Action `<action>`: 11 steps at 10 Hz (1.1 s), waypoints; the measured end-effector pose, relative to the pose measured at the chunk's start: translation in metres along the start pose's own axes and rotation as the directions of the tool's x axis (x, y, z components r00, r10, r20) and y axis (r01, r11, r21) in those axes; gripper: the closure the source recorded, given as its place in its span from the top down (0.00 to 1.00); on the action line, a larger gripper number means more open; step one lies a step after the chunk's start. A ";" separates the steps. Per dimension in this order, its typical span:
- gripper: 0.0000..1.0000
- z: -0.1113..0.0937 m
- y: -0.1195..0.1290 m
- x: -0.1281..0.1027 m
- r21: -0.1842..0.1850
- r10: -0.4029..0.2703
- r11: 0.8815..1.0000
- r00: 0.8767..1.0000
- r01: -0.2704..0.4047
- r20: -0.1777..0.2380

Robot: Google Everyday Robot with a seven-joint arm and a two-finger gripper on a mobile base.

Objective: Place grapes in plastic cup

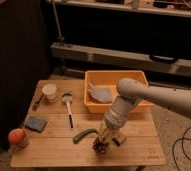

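Camera view, nearest first: grapes (98,147) close to the front edge of the desk (54,152), a small dark knobbly bunch, roughly round with no clear long axis. Directly above and touching or nearly touching them, gripper (101,140) pointing down, on an arm reaching in from the right and rear. Whether the jaws are clenched on the bunch or released: cannot tell. Just left of the bunch, a green curved thing (84,135) lying flat, long axis running left to right; just right of it, a small dark piece (118,141). Far left at the front corner, an orange fruit (16,136), seemingly perched on something pale. Further back, a blue sponge (35,123), then a white-headed brush (68,107) with its handle pointing toward the front, then a white cup (49,91) near the rear left corner. At the rear right, a yellow bin (139,80) with a pale crumpled thing (100,93) inside, partly behind the arm. Beyond, dark shelving (114,55). Plastic cup not surely picked out anywhere; possibly the pale thing beneath the orange fruit, well apart to the left of the bunch. Whether the grasping step is already past, with the bunch held, cannot be told. Main risk: loose bunch slipping from a shallow top-down hold.
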State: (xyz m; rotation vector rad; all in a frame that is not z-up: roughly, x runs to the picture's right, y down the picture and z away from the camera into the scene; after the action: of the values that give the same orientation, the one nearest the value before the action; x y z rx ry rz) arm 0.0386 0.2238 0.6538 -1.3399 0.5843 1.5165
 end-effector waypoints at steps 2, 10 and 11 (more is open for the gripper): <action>0.01 0.001 -0.001 -0.002 0.000 0.002 1.000 1.000 -0.002 0.002; 0.24 0.004 0.001 -0.005 0.024 0.002 1.000 1.000 -0.002 0.009; 0.32 0.002 0.002 -0.006 0.043 0.001 0.999 1.000 -0.002 0.022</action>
State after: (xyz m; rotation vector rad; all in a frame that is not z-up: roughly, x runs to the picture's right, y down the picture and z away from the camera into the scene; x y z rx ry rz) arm 0.0352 0.2221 0.6591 -1.2893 0.6006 1.5099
